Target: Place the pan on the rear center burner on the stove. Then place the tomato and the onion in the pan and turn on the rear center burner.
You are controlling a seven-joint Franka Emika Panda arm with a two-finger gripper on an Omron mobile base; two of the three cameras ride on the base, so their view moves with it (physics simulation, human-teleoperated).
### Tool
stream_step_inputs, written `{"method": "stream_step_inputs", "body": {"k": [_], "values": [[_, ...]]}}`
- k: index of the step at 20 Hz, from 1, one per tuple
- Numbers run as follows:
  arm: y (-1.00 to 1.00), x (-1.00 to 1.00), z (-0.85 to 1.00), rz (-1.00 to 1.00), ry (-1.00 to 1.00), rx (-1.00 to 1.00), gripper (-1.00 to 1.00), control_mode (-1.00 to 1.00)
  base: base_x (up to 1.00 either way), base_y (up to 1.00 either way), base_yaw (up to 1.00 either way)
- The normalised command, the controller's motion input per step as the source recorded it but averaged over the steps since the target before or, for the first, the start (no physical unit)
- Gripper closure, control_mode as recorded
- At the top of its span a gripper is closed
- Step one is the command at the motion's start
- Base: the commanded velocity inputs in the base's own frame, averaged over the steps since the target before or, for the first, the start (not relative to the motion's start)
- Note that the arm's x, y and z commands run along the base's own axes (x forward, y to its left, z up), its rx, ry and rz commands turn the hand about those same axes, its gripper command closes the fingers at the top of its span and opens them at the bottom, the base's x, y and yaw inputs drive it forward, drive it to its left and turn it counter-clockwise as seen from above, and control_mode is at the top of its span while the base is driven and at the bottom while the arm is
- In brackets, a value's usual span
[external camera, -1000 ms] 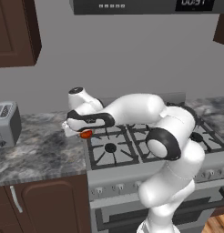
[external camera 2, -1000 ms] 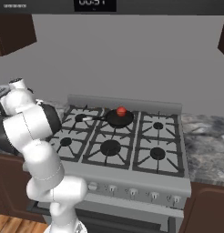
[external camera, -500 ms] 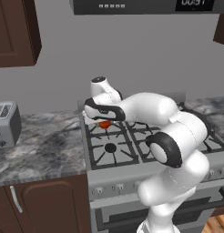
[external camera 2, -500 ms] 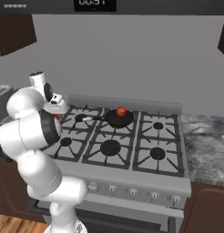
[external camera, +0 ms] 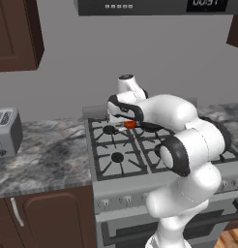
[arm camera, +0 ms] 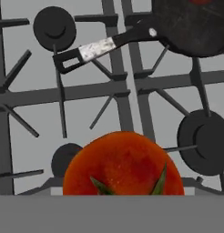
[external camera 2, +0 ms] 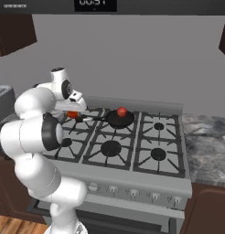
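The white arm reaches out over the stove point(external camera 2: 132, 151), its hand held above the left side of the grates. The pincer point(external camera 2: 73, 114) is clamped around the tomato point(external camera 2: 72, 114), an orange-red ball with green stem leaves, which hangs in the air over the left burners, apart from the grate below it. From the camera on the hand the tomato point(arm camera: 123, 164) sits right at the bottom of the picture, with the steel cooktop and grey grates spread beneath it.

The pan point(external camera 2: 120, 119) sits on the rear center burner, in the middle of the back row. Its thin dark handle points left toward the arm, and the pale stretch of that handle point(arm camera: 98, 48) lies across the grate just beside a small burner cap. Inside the pan rests the onion point(external camera 2: 122, 111), a smooth reddish ball near the back of the pan.

To the left of the stove, on the mottled grey counter point(external camera: 43, 155), a silver toaster point(external camera: 6, 131) stands well apart from the arm.
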Motion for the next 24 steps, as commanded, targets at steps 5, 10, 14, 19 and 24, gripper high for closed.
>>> {"method": "stream_step_inputs", "body": {"k": [5,10,14,19,24], "values": [[-0.83,0.32,0.0,-0.13,0.0,0.0,1.0,-1.0,0.0,0.0,0.0],[-0.74,0.29,-0.04,-0.08,0.0,0.0,1.0,-1.0,0.0,0.0,0.0],[-0.65,0.37,-0.14,-0.01,0.0,0.0,1.0,-1.0,0.0,0.0,0.0],[-0.41,0.49,-0.25,0.0,0.0,0.02,1.0,-1.0,0.0,0.0,0.0],[-0.36,0.64,-0.33,0.0,0.0,0.03,1.0,-1.0,0.0,0.0,0.0]]}}
